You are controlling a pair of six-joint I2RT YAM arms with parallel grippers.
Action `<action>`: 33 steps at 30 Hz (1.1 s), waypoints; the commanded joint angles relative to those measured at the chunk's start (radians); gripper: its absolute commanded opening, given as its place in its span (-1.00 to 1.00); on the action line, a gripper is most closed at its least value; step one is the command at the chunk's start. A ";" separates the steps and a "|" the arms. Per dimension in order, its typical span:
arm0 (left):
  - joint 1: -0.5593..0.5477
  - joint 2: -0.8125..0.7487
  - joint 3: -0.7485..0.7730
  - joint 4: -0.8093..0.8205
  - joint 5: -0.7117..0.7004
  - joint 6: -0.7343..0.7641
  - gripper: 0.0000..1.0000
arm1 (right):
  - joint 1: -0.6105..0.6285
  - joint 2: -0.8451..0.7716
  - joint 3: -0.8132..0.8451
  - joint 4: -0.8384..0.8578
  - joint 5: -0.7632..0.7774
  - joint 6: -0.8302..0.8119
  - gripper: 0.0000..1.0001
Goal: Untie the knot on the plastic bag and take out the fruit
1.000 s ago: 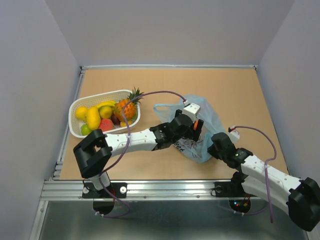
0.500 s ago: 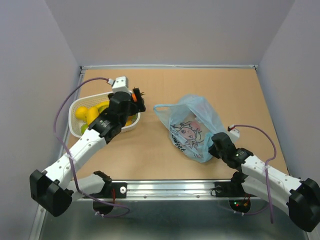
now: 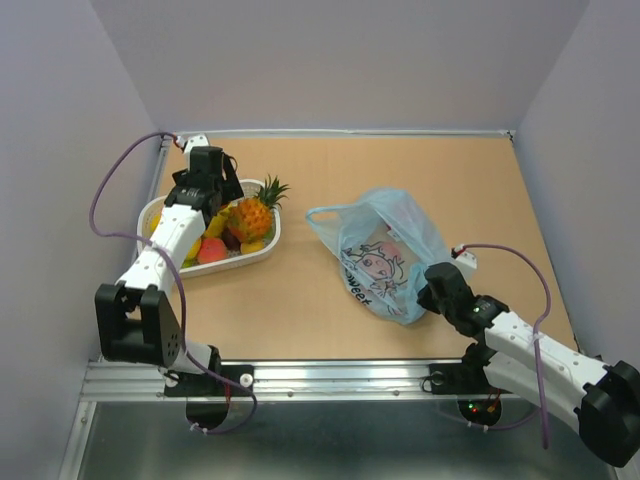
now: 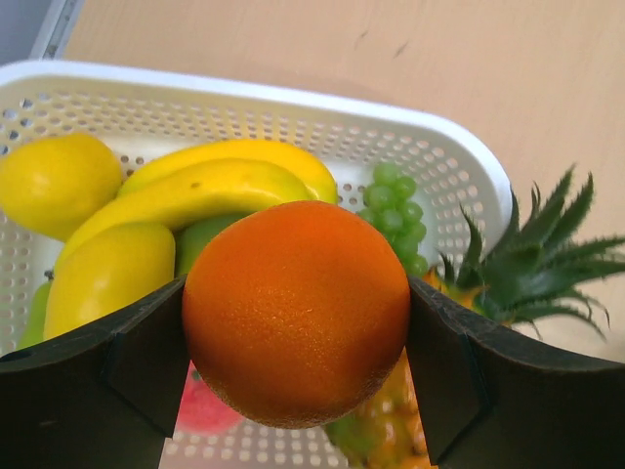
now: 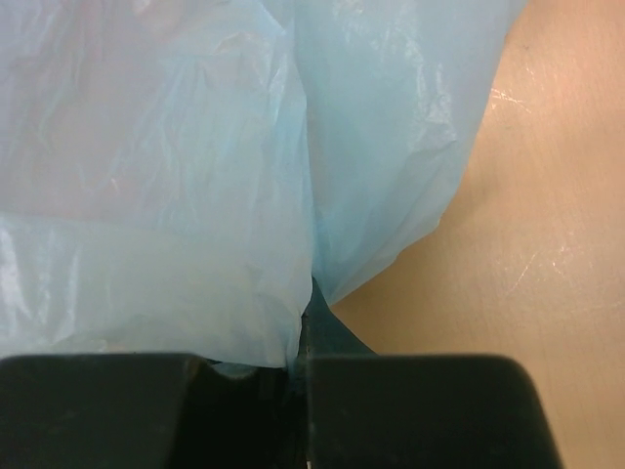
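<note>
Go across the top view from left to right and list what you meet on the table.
The left pincer holding the orange → pineapple → plastic bag → right pincer, clamped on the bag's near right edge.

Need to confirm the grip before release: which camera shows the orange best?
Left wrist: the orange fills the frame, clamped in the left gripper above the basket. Top external hides it under that arm; right wrist shows only the plastic bag.
</note>
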 commanded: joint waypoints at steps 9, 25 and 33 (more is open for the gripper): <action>0.054 0.361 0.329 -0.085 0.038 0.071 0.43 | -0.007 -0.001 0.095 0.026 0.009 -0.095 -0.82; 0.057 0.282 0.226 -0.067 0.062 0.094 0.96 | -0.007 0.020 0.205 0.021 0.042 -0.231 0.00; 0.068 0.212 0.217 -0.054 0.067 0.089 0.97 | -0.007 0.057 0.329 -0.017 -0.034 -0.368 0.99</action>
